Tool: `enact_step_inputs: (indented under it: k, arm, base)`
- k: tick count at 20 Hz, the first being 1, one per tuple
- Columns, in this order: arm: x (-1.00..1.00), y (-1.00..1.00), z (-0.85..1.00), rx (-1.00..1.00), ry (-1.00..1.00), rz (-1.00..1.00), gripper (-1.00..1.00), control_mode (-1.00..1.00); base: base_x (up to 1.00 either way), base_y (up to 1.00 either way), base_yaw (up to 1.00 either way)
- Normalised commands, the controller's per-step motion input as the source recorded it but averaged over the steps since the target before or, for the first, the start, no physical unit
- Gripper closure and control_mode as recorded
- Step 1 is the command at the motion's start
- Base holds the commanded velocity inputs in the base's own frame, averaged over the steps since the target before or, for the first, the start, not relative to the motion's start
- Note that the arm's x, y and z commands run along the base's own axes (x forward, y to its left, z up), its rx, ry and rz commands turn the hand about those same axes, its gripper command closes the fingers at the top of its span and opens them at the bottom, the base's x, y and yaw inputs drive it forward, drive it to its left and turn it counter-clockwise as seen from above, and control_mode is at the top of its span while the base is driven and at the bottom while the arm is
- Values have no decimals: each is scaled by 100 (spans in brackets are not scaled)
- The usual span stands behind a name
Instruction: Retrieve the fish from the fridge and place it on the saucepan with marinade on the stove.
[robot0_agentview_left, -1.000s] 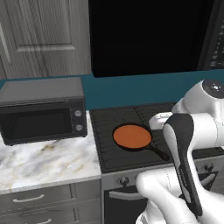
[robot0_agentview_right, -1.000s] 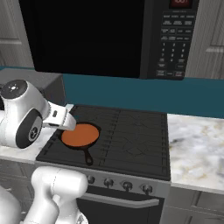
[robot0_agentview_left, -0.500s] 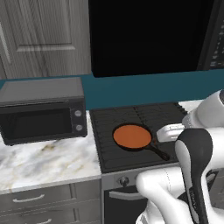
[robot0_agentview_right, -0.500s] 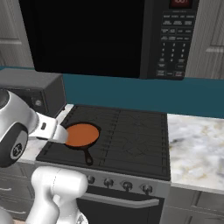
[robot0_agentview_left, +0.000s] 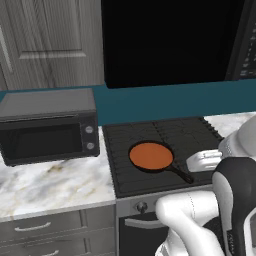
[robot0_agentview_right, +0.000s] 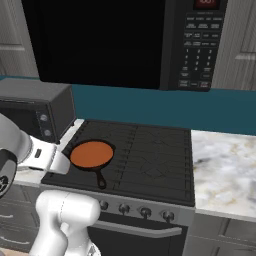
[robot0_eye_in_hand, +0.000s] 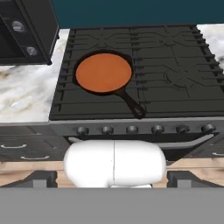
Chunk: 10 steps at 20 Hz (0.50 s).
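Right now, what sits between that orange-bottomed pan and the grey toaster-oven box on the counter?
Only bare black grate of the stove and a strip of marble counter separate the saucepan from the toaster oven, seen from the left base view.

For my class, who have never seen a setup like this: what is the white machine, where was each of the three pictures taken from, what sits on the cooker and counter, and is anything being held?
The white machine is a robot arm on a driving base, in a rendered kitchen. Two pictures come from cameras on the base, behind the arm to its left and right. The third comes from a camera on the hand, looking down along the gripper, whose dark tips stand wide apart, holding nothing.

On the stove sits the saucepan with marinade, a black pan, orange-brown inside, with its handle towards the stove's front. Nothing else lies in it. Beside the stove, a dark toaster oven stands on the marble counter.
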Motion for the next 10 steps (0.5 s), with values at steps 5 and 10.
enact_step_inputs:
  k: [5, 10]
  arm:
    - [0, 0, 0, 0, 0, 0, -100, 100]
    - [0, 0, 0, 0, 0, 0, -100, 100]
  base:
    - [0, 0, 0]
    - [-24, -1, 0]
